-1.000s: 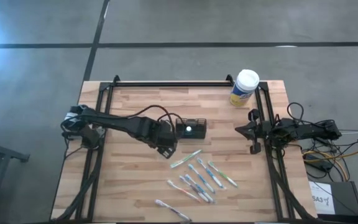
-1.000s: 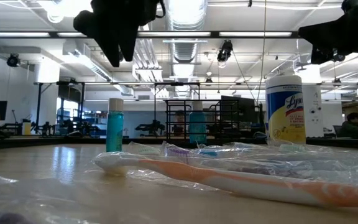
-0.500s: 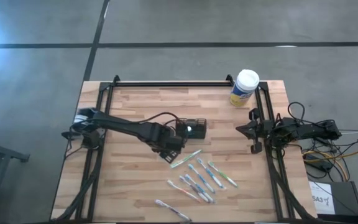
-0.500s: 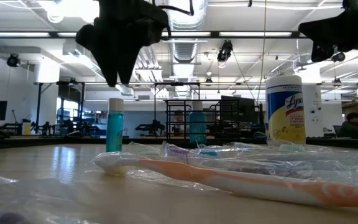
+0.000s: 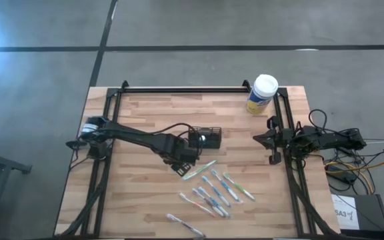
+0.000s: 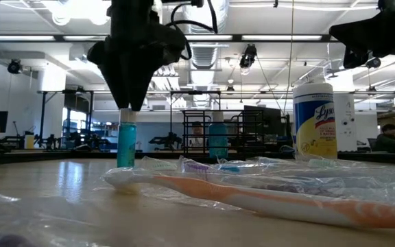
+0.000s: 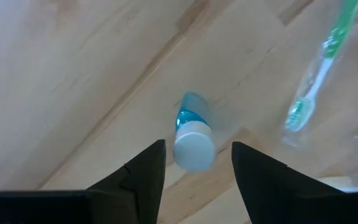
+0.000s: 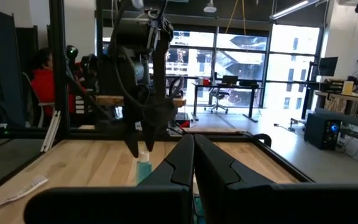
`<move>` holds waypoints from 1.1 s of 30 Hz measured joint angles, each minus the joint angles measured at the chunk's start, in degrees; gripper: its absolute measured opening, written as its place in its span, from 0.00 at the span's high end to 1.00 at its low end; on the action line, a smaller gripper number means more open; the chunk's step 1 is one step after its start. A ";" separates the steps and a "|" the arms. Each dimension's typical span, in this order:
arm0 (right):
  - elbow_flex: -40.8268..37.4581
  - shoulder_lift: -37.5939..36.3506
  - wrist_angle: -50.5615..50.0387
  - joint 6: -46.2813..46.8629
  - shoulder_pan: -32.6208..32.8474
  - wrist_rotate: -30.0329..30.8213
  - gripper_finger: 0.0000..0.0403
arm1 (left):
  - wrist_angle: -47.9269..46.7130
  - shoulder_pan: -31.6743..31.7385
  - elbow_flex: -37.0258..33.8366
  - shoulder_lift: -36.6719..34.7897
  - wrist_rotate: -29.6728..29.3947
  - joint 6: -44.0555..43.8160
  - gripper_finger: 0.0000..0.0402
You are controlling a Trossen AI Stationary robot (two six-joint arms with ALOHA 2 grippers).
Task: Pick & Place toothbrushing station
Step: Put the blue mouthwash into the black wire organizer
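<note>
On the wooden table [image 5: 139, 173], the black caddy [image 5: 205, 137] stands near the middle, with wrapped toothbrushes [image 5: 213, 190] scattered on the near side. Just beside the caddy, the left gripper [image 7: 194, 165] hangs above a small blue bottle [image 7: 192, 138] with a white cap, fingers spread and not touching it. At the right edge waits the right gripper [image 5: 269, 140], clenched and empty. A white-lidded canister [image 5: 262, 94] stands at the far right corner. Beyond lies a workshop with ceiling lights, windows and a person in red [image 8: 41, 81].
</note>
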 joint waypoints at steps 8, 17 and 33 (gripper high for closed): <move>0.00 0.00 0.02 0.00 0.00 0.00 0.98 | 2.91 0.07 -3.22 -0.31 1.79 0.39 0.53; -0.02 0.00 0.02 -0.01 0.00 0.02 0.98 | 3.07 0.47 -2.03 -0.55 1.29 1.31 0.53; -0.02 0.00 0.02 0.44 0.00 0.00 0.98 | 3.44 0.62 -2.34 -0.66 1.03 2.35 0.76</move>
